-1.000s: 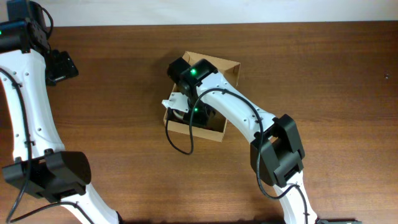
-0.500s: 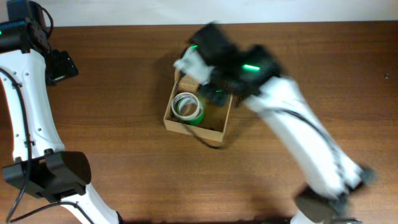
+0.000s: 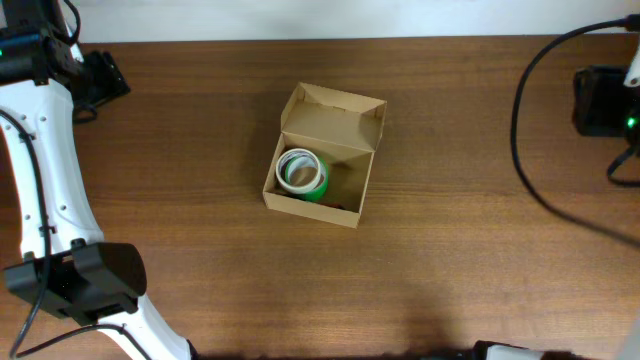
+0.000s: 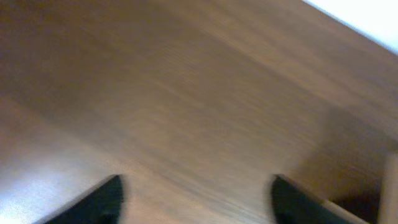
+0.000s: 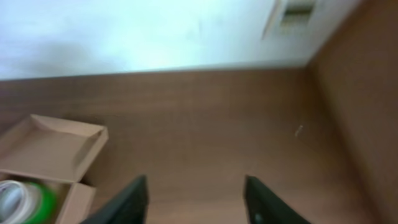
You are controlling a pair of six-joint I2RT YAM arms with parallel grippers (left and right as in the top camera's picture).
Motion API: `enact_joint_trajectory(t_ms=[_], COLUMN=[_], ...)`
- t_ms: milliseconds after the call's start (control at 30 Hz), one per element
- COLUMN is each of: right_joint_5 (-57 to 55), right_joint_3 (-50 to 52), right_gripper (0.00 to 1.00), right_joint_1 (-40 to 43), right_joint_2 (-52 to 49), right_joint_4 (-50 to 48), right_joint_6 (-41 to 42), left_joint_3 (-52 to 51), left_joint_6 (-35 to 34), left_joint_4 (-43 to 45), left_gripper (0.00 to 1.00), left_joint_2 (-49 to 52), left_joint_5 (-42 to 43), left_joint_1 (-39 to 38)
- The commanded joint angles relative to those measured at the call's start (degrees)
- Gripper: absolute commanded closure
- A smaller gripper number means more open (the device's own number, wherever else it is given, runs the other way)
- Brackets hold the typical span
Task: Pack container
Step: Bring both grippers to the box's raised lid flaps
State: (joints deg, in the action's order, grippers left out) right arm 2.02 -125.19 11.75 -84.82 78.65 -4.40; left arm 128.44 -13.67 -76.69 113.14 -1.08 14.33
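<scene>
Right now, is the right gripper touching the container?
Apart. Right wrist view: the right gripper hangs over bare table, the container off to its left, wood between them.

Overhead: looking straight down from far on my brown wooden table.
Left wrist: looking close at bare wood.
Right wrist: facing the far white wall, higher, sharing the open tan cardboard box with overhead.
</scene>
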Motion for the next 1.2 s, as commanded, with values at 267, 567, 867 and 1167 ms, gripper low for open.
enact_joint_trajectory(t_ms=[267, 567, 867, 1167], right_joint_5=[18.53, 23.98, 25.24, 29.49], right_joint_3=[13.31, 14.84, 14.84, 14.84], right_gripper=[0.83, 0.96, 0.96, 0.96], right_joint_1=[1.09, -9.03, -16.98, -19.39], right_joint_2=[-20.74, -34.93, -42.53, -46.12], right_joint_4=[2.1, -2.69, -12.15, -19.96], right_joint_6=[7.96, 9.66, 17.59, 18.38], left_joint_3=[-0.26, -0.26, -0.26, -0.26], left_joint_6=[8.31, 9.7, 9.68, 9.68], left_joint_4=[-3.39, -4.37, -5.86, -6.01], left_gripper=[0.67, 0.99, 0.98, 0.99], left_joint_2=[8.15, 17.75, 21.97, 21.97], left_joint_5=[10.51, 12.26, 11.17, 11.17], left_joint_1=[-6.05, -12.33, -16.46, -16.7])
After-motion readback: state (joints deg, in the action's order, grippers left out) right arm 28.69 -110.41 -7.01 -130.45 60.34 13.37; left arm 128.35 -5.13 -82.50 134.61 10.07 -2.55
